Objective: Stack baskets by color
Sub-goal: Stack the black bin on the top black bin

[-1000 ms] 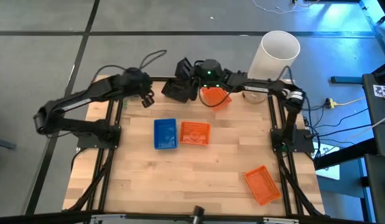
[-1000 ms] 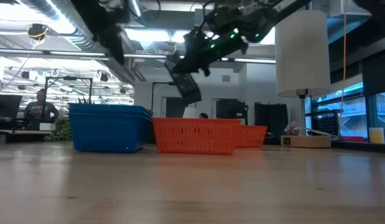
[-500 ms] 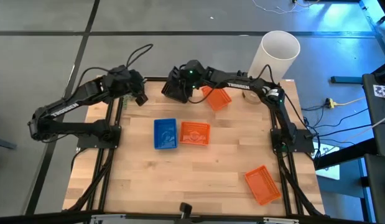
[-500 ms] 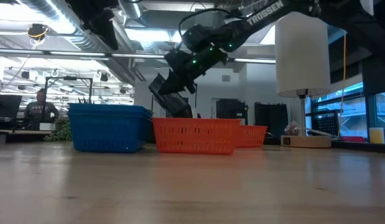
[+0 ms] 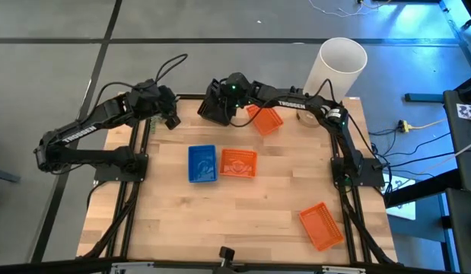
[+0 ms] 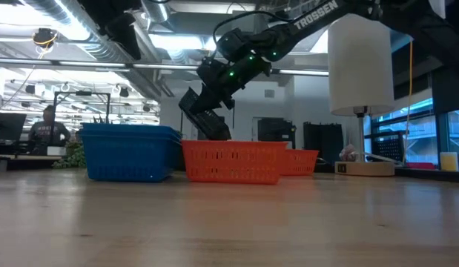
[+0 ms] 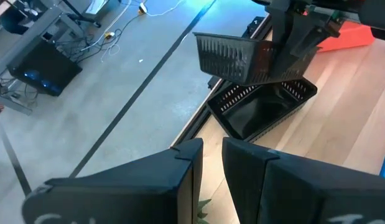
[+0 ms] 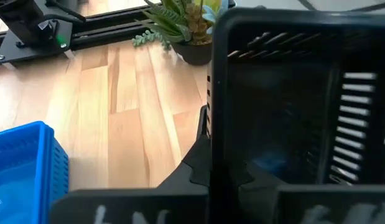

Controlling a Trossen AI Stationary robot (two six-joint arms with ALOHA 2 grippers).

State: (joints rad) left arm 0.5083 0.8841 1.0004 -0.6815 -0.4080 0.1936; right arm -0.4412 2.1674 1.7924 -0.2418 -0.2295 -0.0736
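Observation:
My right gripper (image 5: 222,101) is shut on a black basket (image 7: 245,57) and holds it just above a second black basket (image 7: 262,111), which sits on its base at the table's far edge. My left gripper (image 7: 212,163) hovers to their left with a narrow gap between its fingers and nothing in it. An orange basket (image 5: 265,119) lies beside the black ones. A blue basket (image 5: 202,163) and an orange basket (image 5: 238,163) stand side by side mid-table. Another orange basket (image 5: 321,225) lies near the right front. My right gripper pinches one wall of the black basket at its rim (image 8: 211,134) between its two fingers, slanting down from the table's right. The basket (image 6: 203,119) hangs tilted below the fingers, lifted clear over the lower black basket.
A tall white cylinder (image 5: 340,67) stands at the far right corner, next to a small round object (image 5: 310,116). A small green plant (image 8: 180,25) stands at the far left by the left arm. A person (image 6: 47,130) shows in the room beyond.
My right gripper has gone toward the table's left and down with the black basket, tipping lower, until the basket hangs over the other black basket. My left gripper has drawn back a little toward the left edge and up. Both have kept still since.

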